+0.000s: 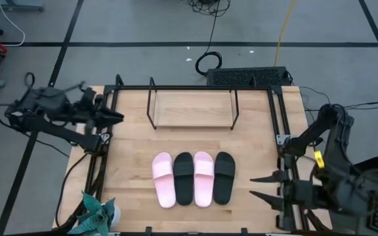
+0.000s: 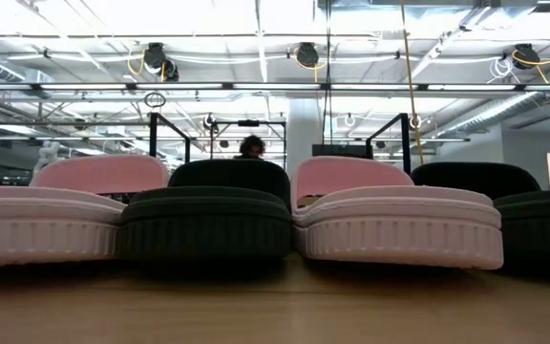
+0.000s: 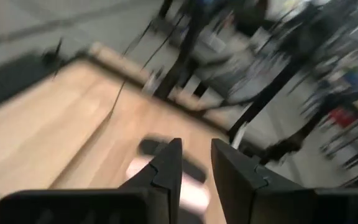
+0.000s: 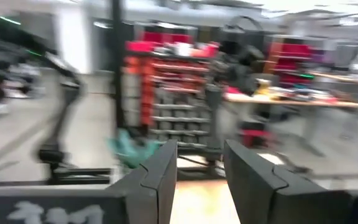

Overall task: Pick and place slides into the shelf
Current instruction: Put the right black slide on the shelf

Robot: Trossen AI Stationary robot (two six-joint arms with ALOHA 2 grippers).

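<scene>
the 4 slides sit in a tight row on the near half of the table (image 1: pixel 130 141), side by side and touching: a pink slide (image 1: pixel 163 179) on the left, then a black slide (image 1: pixel 184 178), then a second pink one (image 1: pixel 203 178), then a second black one (image 1: pixel 224 177) on the right. from table height the same row fills the view, straps up, soles flat on the wood.

the shelf (image 1: pixel 192 108) stands at the far side of the table, well apart from the slides, its wooden base bare between the thin black rods.

the left gripper (image 1: pixel 113 117) hangs over the table's far left edge, pointing in toward the shelf, its fingers (image 3: pixel 166 165) a little apart with nothing between them. the right gripper (image 1: pixel 262 185) is at the near right edge, pointing out level, high above the table and well away from the right black one; its fingers (image 4: pixel 160 165) stand apart and hold nothing.

a teal plant (image 1: pixel 96 213) sits at the near left corner. a person's head (image 2: pixel 251 146) shows far back in the room.
</scene>
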